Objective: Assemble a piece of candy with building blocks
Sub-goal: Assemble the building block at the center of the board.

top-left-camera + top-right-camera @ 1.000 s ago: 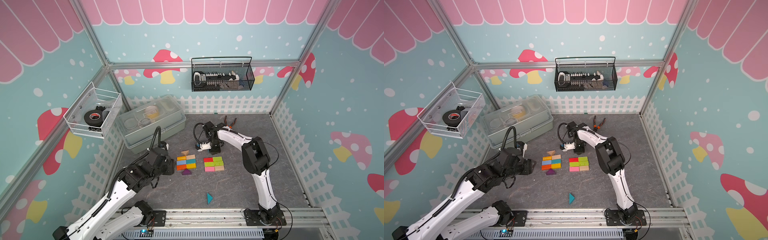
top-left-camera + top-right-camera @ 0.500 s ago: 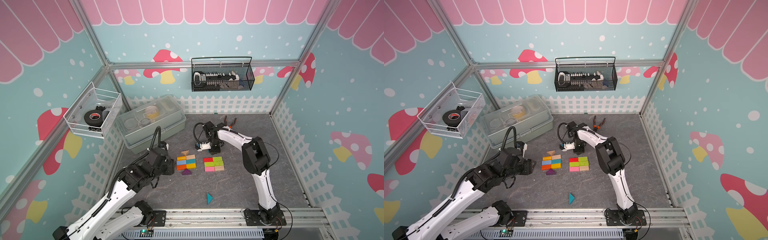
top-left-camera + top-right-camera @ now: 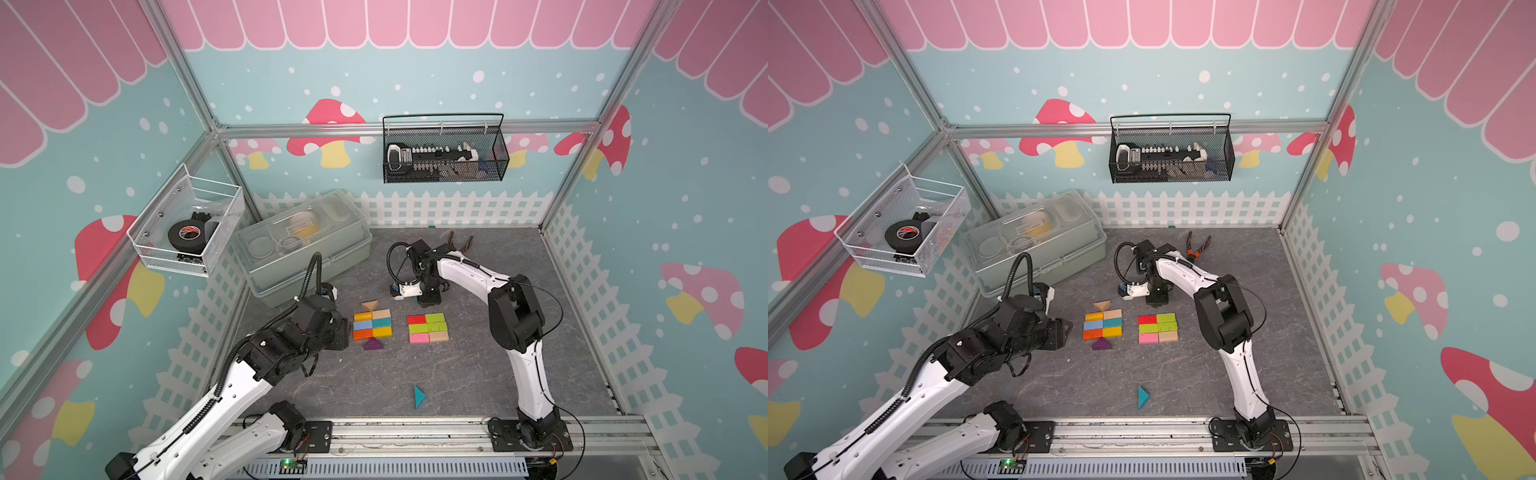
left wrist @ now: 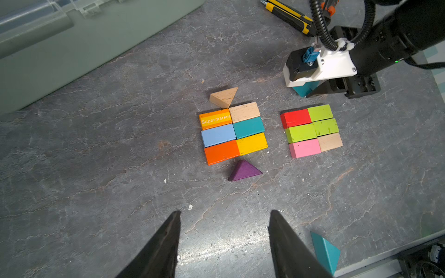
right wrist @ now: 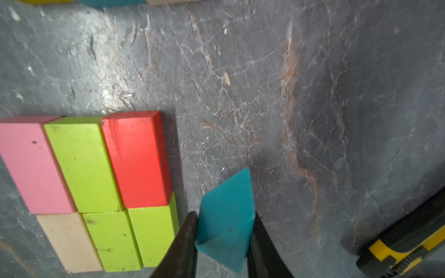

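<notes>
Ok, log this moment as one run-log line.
right gripper: shut on teal wedge | left gripper: open, empty | second teal wedge: loose near rail

white word "Supermarket" across the orange-yellow block (image 4: 215, 119), at a corner of the six-block rectangle

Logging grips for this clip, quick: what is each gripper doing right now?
Left gripper: open, holding nothing, above bare grey tabletop.
Right gripper: closed on a teal triangular wooden wedge, beside the red rectangular block.
</notes>
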Robot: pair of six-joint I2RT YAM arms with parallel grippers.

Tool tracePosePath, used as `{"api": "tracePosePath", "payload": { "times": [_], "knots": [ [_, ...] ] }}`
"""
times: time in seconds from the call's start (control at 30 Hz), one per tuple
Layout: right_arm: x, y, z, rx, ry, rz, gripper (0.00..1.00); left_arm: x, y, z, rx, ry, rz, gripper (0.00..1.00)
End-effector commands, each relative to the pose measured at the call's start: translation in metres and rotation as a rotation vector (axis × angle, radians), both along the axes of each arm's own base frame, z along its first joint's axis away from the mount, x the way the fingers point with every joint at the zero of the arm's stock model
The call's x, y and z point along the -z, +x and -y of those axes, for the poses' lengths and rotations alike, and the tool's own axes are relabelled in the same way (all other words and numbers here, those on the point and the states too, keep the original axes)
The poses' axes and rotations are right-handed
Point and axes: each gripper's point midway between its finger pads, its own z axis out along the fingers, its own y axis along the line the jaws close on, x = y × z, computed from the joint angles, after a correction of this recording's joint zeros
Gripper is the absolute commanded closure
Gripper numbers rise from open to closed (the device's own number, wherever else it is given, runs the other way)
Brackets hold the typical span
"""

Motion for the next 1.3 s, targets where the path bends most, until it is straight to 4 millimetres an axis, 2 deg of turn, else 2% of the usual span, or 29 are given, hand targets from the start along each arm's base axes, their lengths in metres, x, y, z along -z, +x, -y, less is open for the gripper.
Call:
{"api": "tracePosePath", "payload": {
  "times": [0.0,0.6,0.97,1.13,1.27],
  "knots": [
    [-0.001,-0.012,0.0,-0.044,-0.006,-0.024,0.7,0.003,0.0,-0.004,-0.002,0.024,0.001,0.42],
    [0.001,-0.011,0.0,-0.041,-0.011,-0.019,0.61,0.003,0.0,-0.005,-0.003,0.023,0.001,0.42],
    [-0.029,-0.016,-0.01,-0.024,0.082,-0.003,0.6,0.003,0.0,-0.005,-0.003,0.023,0.002,0.42],
    [-0.053,-0.004,-0.019,0.044,0.185,0.046,0.6,0.002,0.0,-0.005,-0.003,0.021,0.003,0.42],
    [-0.052,0.017,-0.025,0.152,0.222,0.067,0.61,0.002,0.0,-0.005,-0.005,0.02,0.006,0.42]
  ]
}}
